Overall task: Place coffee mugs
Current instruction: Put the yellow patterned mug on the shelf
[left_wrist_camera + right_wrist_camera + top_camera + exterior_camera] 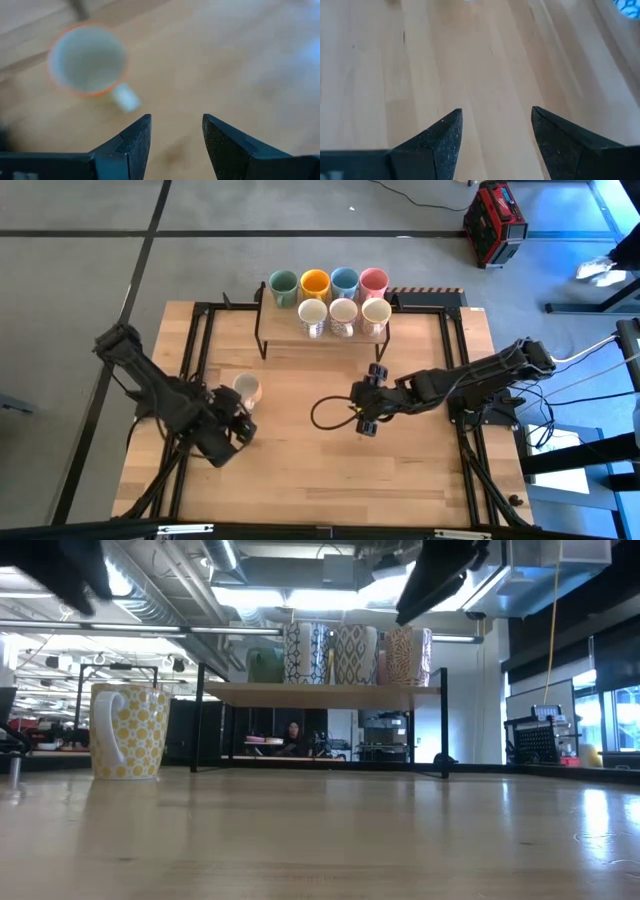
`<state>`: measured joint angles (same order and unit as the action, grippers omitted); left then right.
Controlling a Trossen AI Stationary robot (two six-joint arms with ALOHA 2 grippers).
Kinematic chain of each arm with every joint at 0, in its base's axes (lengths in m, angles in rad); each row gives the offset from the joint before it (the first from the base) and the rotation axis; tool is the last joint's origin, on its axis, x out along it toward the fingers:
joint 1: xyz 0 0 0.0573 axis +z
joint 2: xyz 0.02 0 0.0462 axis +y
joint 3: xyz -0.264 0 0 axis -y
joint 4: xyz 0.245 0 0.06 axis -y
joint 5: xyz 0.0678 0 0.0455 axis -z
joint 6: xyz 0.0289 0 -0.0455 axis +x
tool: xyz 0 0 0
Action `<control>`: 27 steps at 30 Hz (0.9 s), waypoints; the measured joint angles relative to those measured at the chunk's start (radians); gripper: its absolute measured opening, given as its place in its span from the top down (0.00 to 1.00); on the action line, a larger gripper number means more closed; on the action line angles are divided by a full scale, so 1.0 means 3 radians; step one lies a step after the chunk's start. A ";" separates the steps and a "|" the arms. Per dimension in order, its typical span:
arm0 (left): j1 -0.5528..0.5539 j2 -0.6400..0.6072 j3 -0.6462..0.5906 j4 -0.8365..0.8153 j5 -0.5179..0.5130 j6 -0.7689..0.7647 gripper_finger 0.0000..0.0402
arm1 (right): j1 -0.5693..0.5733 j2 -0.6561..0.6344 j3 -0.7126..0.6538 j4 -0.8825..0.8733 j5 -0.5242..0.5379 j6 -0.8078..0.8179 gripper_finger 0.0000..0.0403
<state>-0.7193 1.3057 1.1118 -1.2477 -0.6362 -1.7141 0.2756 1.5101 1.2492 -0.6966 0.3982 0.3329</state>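
Observation:
One cream mug with yellow dots (247, 389) (128, 730) stands upright on its base on the wooden table, left of the middle. In the left wrist view the mug (87, 60) shows from above, its handle (125, 97) turned toward the fingers. My left gripper (242, 420) (175, 132) hovers open just near of it, touching nothing. My right gripper (362, 406) (495, 127) is open over bare table near the middle. A shelf rack (300, 340) (320, 692) at the far middle carries green, orange, blue and pink mugs (329, 283) in its back row and three cream patterned ones (343, 315) in front.
Dark metal rails (200, 350) run along the table's left and right sides. A black cable loop (325, 412) hangs by my right gripper. A red case (495, 220) sits on the floor beyond the table. Bare wood lies between the rack and the near edge.

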 joint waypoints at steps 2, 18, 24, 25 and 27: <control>0.0002 0.0141 0.0000 -0.0238 0.0081 -0.0385 0.57 | 0.0000 0.0001 -0.0034 -0.0006 -0.0055 -0.0001 0.44; 0.0128 0.0304 -0.0675 0.0138 0.0060 -0.1661 0.57 | -0.0003 0.0005 -0.0117 0.0132 -0.0172 -0.0180 0.44; 0.0141 0.0014 -0.0974 0.0404 -0.0073 -0.1686 0.57 | -0.0003 0.0005 -0.0117 0.0147 -0.0172 -0.0180 0.44; 0.0155 0.0007 -0.1026 0.0452 -0.0066 -0.1686 0.57 | -0.0003 0.0005 -0.0117 0.0144 -0.0172 -0.0181 0.44; 0.0180 0.0008 -0.1122 0.0669 -0.0078 -0.1671 0.57 | -0.0003 0.0005 -0.0117 0.0142 -0.0172 -0.0180 0.44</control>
<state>-0.6654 1.3083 0.7752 -1.0470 -0.6597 -2.2153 0.2749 1.5116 1.2140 -0.6540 0.3466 0.2788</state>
